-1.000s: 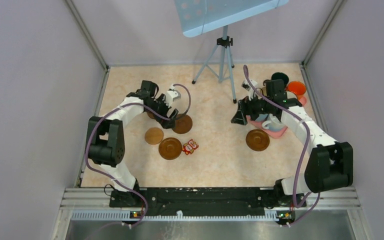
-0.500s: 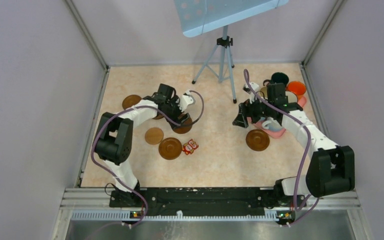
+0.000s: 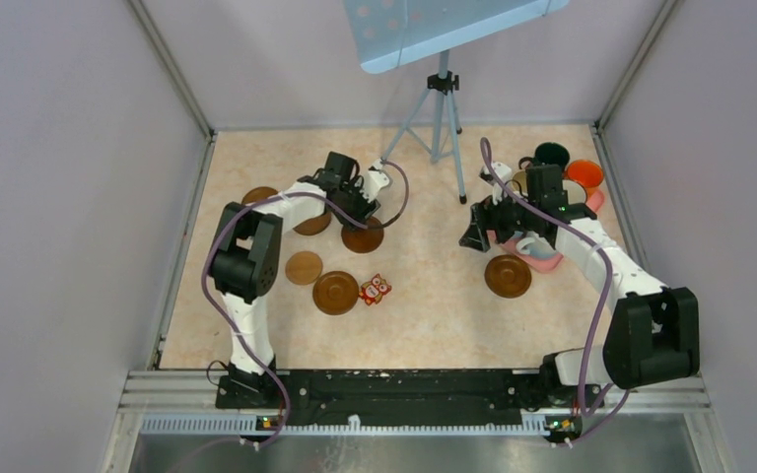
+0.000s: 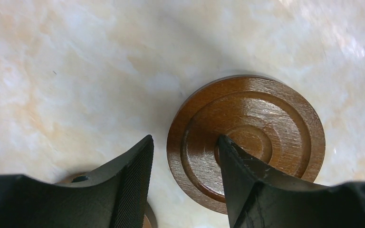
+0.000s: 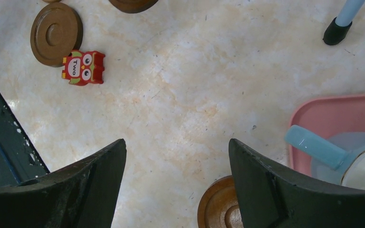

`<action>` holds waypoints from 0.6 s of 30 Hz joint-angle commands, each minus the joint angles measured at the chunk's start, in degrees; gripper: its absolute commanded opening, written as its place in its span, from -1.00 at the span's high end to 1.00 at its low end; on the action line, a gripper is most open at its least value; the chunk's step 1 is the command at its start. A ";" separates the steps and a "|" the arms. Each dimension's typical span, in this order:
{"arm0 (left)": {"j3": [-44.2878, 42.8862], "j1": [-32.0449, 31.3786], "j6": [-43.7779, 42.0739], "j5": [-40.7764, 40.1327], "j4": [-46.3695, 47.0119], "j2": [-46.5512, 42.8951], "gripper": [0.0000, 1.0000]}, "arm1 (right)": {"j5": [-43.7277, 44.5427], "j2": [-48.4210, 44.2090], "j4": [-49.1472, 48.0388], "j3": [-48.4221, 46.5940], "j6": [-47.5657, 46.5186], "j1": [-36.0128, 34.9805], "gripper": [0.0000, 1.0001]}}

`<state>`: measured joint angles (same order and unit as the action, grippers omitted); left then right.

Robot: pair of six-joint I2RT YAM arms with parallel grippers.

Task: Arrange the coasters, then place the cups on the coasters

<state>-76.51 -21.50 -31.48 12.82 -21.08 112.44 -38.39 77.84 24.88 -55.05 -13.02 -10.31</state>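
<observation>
Several brown coasters lie on the left half of the table: a dark one (image 3: 258,200), one partly under the left arm (image 3: 312,224), a ringed one (image 3: 363,236), a tan one (image 3: 304,267) and another dark one (image 3: 336,293). My left gripper (image 3: 360,219) straddles the ringed coaster (image 4: 266,128): one fingertip rests near its centre, the other stands on the table outside its rim, the jaws apart (image 4: 184,138). My right gripper (image 5: 177,142) hangs open over bare table beside a coaster (image 5: 216,206). The cups, among them a light blue one (image 5: 313,145), stand on the pink tray (image 5: 335,107).
A red owl figure (image 3: 375,289) lies beside the near dark coaster. A tripod (image 3: 441,118) stands at the back centre, one foot (image 5: 336,31) close to the right gripper. Dark green (image 3: 552,153) and orange (image 3: 584,172) cups crowd the back right corner.
The left arm swung right and away from me, uncovering the far-left coaster, and its jaws narrowed around the ringed coaster's rim. The right arm barely moved.
</observation>
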 commanded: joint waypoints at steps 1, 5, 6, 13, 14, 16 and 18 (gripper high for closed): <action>-5.45 -0.16 3.32 -2.62 1.71 6.04 -0.17 | 0.41 -1.59 -2.13 0.38 -0.76 0.35 -0.56; -10.11 -0.18 4.29 -2.90 1.48 9.88 -0.13 | 0.84 -1.66 -2.19 0.51 -0.83 0.36 -0.56; -11.08 -0.20 4.39 -3.08 1.55 10.64 -0.13 | 0.86 -1.67 -2.27 0.47 -0.87 0.31 -0.55; -16.38 -0.12 4.79 -6.41 1.61 14.89 -0.14 | 1.13 -1.40 -2.28 0.51 -1.13 0.37 -0.55; -16.63 -0.09 4.81 -6.26 1.46 15.07 -0.14 | 1.21 -1.38 -2.27 0.48 -1.13 0.34 -0.55; -16.66 -0.04 5.12 -5.31 1.08 14.90 -0.18 | 1.30 -1.38 -2.25 0.47 -1.15 0.32 -0.55; -16.06 -0.03 5.57 -4.21 0.69 13.95 -0.29 | 1.30 -1.39 -2.16 0.47 -1.13 0.33 -0.55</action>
<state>-92.92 -21.58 -26.81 9.50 -18.68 124.44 -37.15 77.84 24.80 -54.72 -13.08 -10.31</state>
